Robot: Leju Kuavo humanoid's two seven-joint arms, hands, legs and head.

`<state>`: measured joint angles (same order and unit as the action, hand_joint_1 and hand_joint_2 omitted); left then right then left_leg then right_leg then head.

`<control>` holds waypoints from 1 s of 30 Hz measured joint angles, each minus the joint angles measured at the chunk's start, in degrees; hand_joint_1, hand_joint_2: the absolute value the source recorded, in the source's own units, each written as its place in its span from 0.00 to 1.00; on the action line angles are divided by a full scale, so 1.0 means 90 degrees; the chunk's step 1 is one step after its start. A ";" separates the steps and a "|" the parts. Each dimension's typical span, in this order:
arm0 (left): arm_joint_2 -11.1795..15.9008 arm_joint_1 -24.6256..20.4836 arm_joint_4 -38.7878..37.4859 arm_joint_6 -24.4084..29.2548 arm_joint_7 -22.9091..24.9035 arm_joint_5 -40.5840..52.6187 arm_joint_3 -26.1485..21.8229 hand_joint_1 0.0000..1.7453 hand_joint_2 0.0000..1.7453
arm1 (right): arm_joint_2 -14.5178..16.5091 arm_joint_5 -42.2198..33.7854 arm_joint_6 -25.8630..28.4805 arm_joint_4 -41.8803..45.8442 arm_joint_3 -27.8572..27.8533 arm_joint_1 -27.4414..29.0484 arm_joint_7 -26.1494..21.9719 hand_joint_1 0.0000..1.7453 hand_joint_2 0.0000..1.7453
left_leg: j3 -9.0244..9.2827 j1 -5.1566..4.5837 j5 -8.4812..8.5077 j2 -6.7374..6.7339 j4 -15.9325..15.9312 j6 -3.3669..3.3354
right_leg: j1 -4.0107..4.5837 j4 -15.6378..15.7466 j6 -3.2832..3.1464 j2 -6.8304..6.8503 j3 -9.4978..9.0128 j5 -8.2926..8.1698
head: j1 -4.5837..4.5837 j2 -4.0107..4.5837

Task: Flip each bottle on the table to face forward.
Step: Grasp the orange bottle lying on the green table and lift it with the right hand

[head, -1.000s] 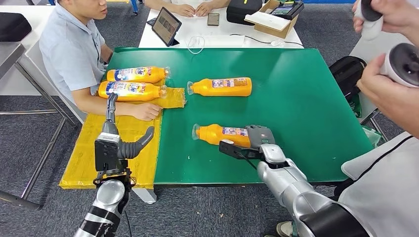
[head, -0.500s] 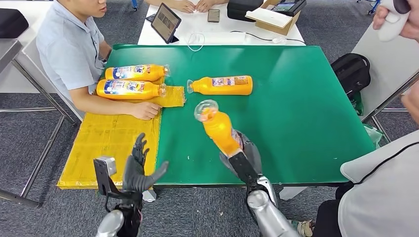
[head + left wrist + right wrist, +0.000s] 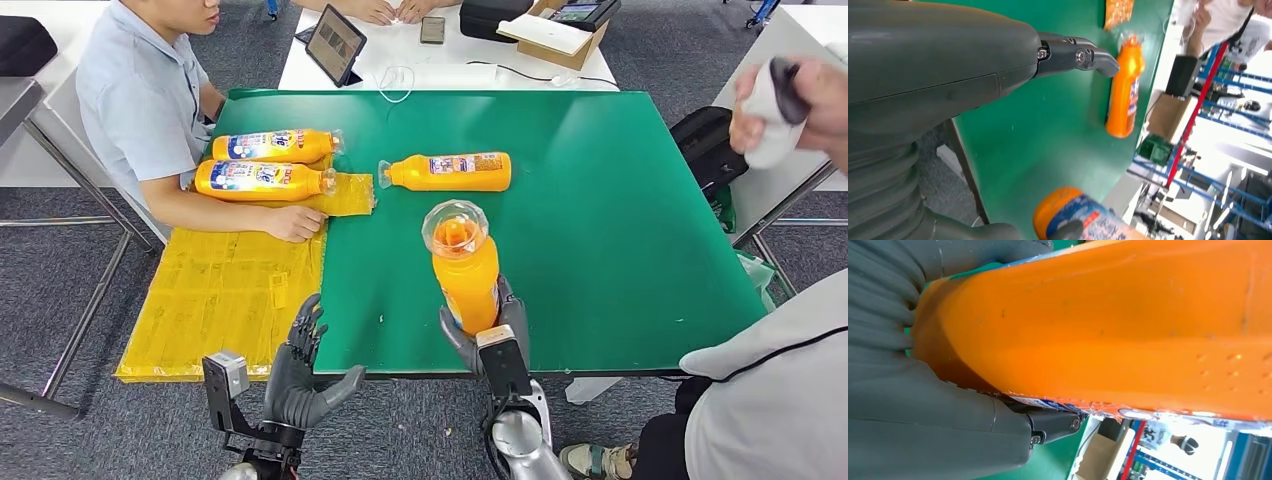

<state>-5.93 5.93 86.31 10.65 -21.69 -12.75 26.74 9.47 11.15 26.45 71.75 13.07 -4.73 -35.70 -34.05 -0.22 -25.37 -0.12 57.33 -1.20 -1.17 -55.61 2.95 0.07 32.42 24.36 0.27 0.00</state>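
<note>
My right hand [image 3: 492,335] grips an orange bottle [image 3: 466,272] by its base at the green table's [image 3: 620,220] front edge. The bottle stands lifted and nearly upright, its clear cap [image 3: 455,228] pointing up. In the right wrist view the bottle's orange body [image 3: 1108,340] lies across my right hand [image 3: 923,410]. A second orange bottle [image 3: 450,172] lies on its side mid-table, cap to the left, and shows as the lying bottle [image 3: 1124,95] in the left wrist view. My left hand [image 3: 300,375] is raised by the front edge, fingers spread, holding nothing.
Two more orange bottles [image 3: 270,146] [image 3: 262,180] lie at the table's left end, by a yellow mat [image 3: 220,290]. A seated person's forearm [image 3: 250,220] rests on that mat. A white table [image 3: 440,60] with a tablet stands behind. Another person stands at the right with a controller [image 3: 775,110].
My right hand has lifted the near bottle off the table, turned it from lying to nearly upright and drawn it toward the front edge. My left hand has dropped lower.
</note>
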 joint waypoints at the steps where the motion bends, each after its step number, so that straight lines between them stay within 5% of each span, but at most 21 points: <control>1: 0.0006 0.0001 0.0015 -0.0018 -0.0002 -0.0022 0.0030 0.00 1.00 | 0.0012 0.0004 0.0006 0.0022 0.0035 0.0023 -0.0015 0.97 1.00 | 0.0000 0.0000 0.0000 0.0000 0.0000 0.0000 | 0.0000 0.0000 0.0000 0.0000 0.0000 0.0000 | 0.0001 0.0000; 19: 0.0145 -0.0239 0.0177 0.0002 -0.0534 0.0869 0.0742 0.00 1.00 | 0.0580 0.0006 -0.0246 -0.1306 0.1813 -0.0553 0.0289 0.96 1.00 | -0.0002 0.0006 0.0001 0.0002 -0.0001 0.0001 | 0.0002 -0.0001 -0.0001 0.0001 0.0002 0.0001 | 0.0000 0.0000; 30: 0.0101 -0.0542 -0.0075 -0.0086 -0.0113 0.0013 0.0760 0.00 1.00 | 0.0591 0.0878 0.0462 -0.1836 0.2228 -0.0921 0.0520 0.98 1.00 | -0.0004 0.0005 0.0001 0.0002 0.0000 0.0002 | 0.0003 0.0000 -0.0001 0.0002 0.0007 0.0001 | 0.0000 0.0000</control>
<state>-5.02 1.05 85.63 9.88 -22.70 -12.64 33.58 14.79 19.05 30.61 55.22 33.12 -13.02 -31.01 -34.08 -0.17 -25.36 -0.09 57.33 -1.19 -1.14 -55.61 2.93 0.09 32.49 24.37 0.27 0.00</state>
